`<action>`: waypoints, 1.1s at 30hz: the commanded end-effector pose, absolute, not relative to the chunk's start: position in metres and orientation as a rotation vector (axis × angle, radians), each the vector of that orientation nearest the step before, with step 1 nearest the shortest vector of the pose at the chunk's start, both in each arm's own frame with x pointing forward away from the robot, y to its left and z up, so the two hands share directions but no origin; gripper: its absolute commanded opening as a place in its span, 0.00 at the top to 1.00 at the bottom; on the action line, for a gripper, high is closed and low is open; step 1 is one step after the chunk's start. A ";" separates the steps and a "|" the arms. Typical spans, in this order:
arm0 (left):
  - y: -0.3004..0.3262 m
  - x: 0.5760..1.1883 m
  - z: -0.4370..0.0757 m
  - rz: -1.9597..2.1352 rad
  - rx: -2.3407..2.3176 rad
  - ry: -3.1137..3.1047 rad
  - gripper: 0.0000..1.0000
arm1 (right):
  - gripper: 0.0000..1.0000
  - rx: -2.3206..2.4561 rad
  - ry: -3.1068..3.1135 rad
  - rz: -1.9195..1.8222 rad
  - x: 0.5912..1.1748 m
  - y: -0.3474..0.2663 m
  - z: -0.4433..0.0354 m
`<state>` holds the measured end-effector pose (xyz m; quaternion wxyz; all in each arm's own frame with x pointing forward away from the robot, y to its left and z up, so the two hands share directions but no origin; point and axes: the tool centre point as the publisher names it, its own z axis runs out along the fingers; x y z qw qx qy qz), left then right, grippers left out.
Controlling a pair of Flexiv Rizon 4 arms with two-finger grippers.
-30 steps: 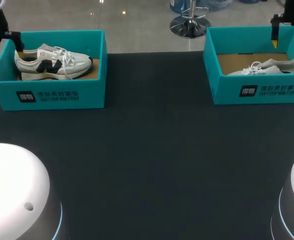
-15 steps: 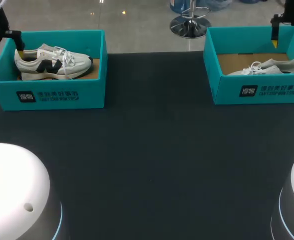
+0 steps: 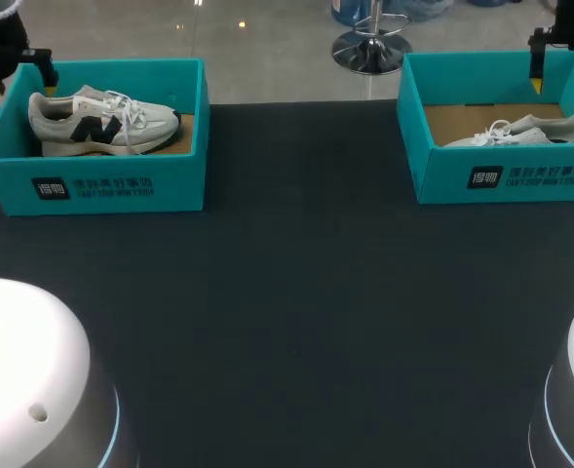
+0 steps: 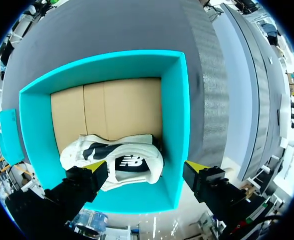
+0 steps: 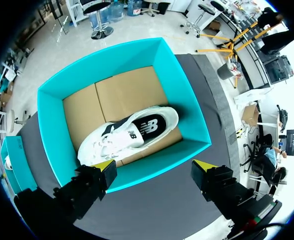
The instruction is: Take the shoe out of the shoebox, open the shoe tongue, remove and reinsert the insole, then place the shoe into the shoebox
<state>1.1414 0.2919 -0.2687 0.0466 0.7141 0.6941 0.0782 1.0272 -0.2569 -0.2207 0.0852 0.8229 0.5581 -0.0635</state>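
Note:
Two teal shoeboxes stand at the table's far edge. In the left shoebox (image 3: pixel 92 180) a white sneaker with dark side marks (image 3: pixel 101 119) sits upright. My left gripper (image 3: pixel 23 83) hangs open above that box's heel end; in the left wrist view the gripper (image 4: pixel 146 167) has one yellow tip over the sneaker (image 4: pixel 114 160) and the other outside the box wall (image 4: pixel 174 125). The right shoebox (image 3: pixel 501 175) holds a second white sneaker (image 3: pixel 525 130). My right gripper (image 3: pixel 550 58) hovers open above its near wall (image 5: pixel 156 167), short of the sneaker (image 5: pixel 132 132).
The dark table mat (image 3: pixel 296 292) stretches between and in front of the two boxes. Brown cardboard floor (image 4: pixel 107 107) shows in the left box beyond the sneaker, and likewise in the right box (image 5: pixel 122 95). My arms' white bases sit at the near corners (image 3: pixel 23 370).
My left gripper has shifted slightly right, away from the sneaker's heel. The right arm and both sneakers have stayed put.

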 end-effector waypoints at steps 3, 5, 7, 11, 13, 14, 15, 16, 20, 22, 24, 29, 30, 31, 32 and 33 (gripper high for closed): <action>0.294 1.188 -0.276 0.137 2.202 2.172 0.00 | 0.00 2.453 1.663 -0.185 1.026 -0.257 -0.221; 0.295 1.188 -0.280 0.129 2.201 2.187 0.00 | 0.00 2.453 1.663 -0.185 1.026 -0.257 -0.221; 0.296 1.189 -0.285 0.109 2.202 2.194 0.00 | 0.00 2.453 1.663 -0.185 1.026 -0.257 -0.221; 0.302 1.186 -0.298 0.062 2.195 2.219 0.00 | 0.00 2.453 1.663 -0.185 1.026 -0.257 -0.221; 0.304 1.184 -0.304 0.049 2.197 2.224 0.00 | 0.00 2.453 1.663 -0.185 1.026 -0.257 -0.221; 0.304 1.183 -0.306 0.051 2.200 2.227 0.00 | 0.00 2.453 1.663 -0.185 1.026 -0.257 -0.221; 0.305 1.183 -0.308 0.050 2.202 2.228 0.00 | 0.00 2.453 1.663 -0.185 1.026 -0.257 -0.221; 0.305 1.183 -0.309 0.049 2.203 2.230 0.00 | 0.00 2.453 1.663 -0.185 1.026 -0.257 -0.221; 0.309 1.185 -0.316 0.034 2.203 2.241 0.00 | 0.00 2.453 1.663 -0.185 1.026 -0.257 -0.221; 0.309 1.186 -0.320 0.035 2.212 2.243 0.00 | 0.00 2.453 1.663 -0.185 1.026 -0.257 -0.221; 0.308 1.187 -0.324 0.033 2.221 2.243 0.00 | 0.00 2.453 1.663 -0.185 1.026 -0.257 -0.221; 0.306 1.188 -0.324 0.029 2.220 2.246 0.00 | 0.00 2.453 1.663 -0.185 1.026 -0.257 -0.221; 0.306 1.188 -0.324 0.030 2.219 2.247 0.00 | 0.00 2.453 1.663 -0.185 1.026 -0.257 -0.221; 0.305 1.188 -0.324 0.029 2.217 2.248 0.00 | 0.00 2.453 1.663 -0.185 1.026 -0.257 -0.221; 0.304 1.188 -0.325 0.028 2.218 2.248 0.00 | 0.00 2.453 1.663 -0.185 1.026 -0.257 -0.221; 0.303 1.188 -0.326 0.030 2.220 2.249 0.00 | 0.00 2.453 1.663 -0.185 1.026 -0.257 -0.221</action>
